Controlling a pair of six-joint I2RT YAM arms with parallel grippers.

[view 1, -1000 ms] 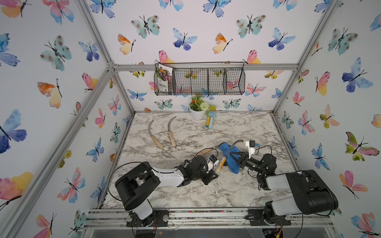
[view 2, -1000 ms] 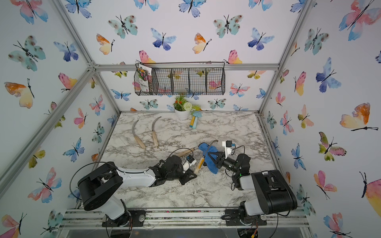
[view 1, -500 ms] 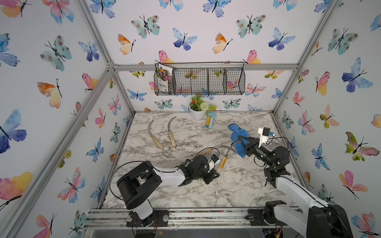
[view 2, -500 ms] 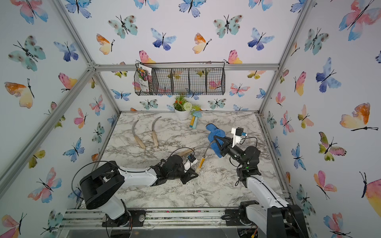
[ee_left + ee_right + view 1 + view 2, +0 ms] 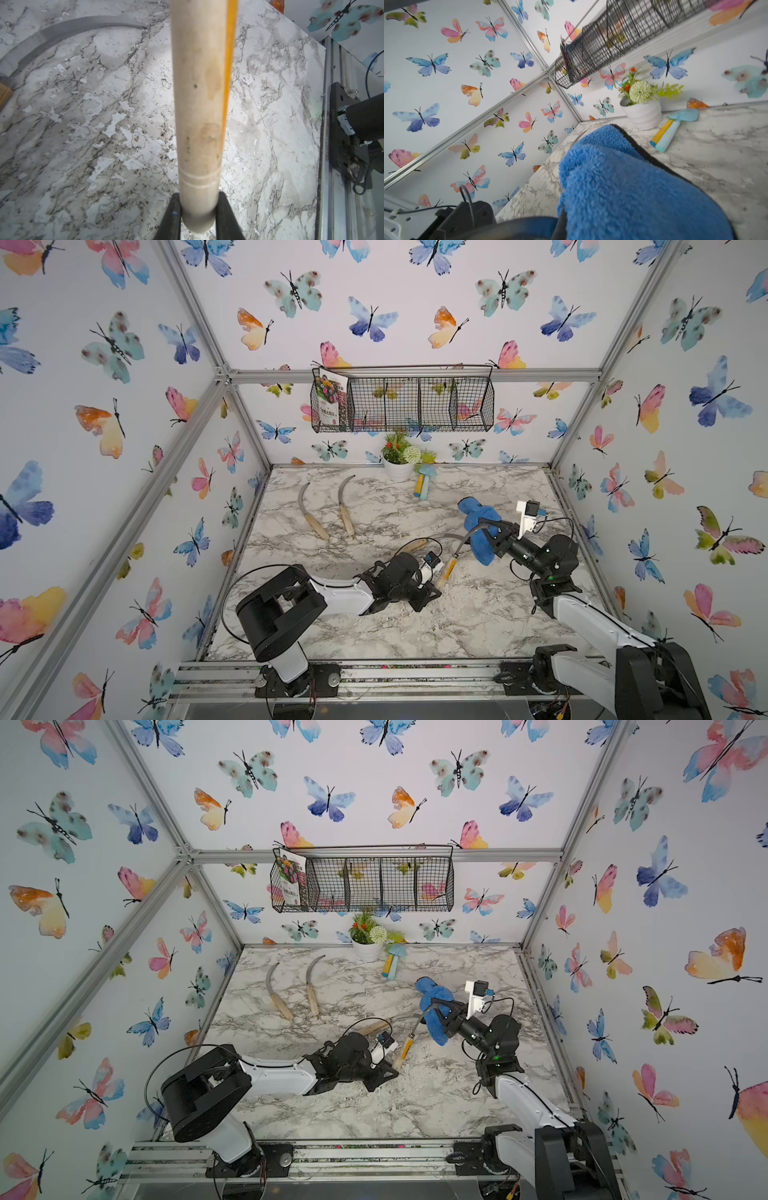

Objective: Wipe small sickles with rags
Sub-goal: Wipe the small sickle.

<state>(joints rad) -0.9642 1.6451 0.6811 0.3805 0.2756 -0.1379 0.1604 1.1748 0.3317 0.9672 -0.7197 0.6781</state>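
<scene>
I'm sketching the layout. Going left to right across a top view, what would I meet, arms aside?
Leftmost sickle → second sickle → white plant pot → yellow-and-blue toys → blue rag. Omitted for overlap: the held sickle and the sickle lying beside it.

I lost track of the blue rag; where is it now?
In both top views, the blue rag is gripped by the right pincer over the table's right side, at the blade tip of the raised sickle.
</scene>
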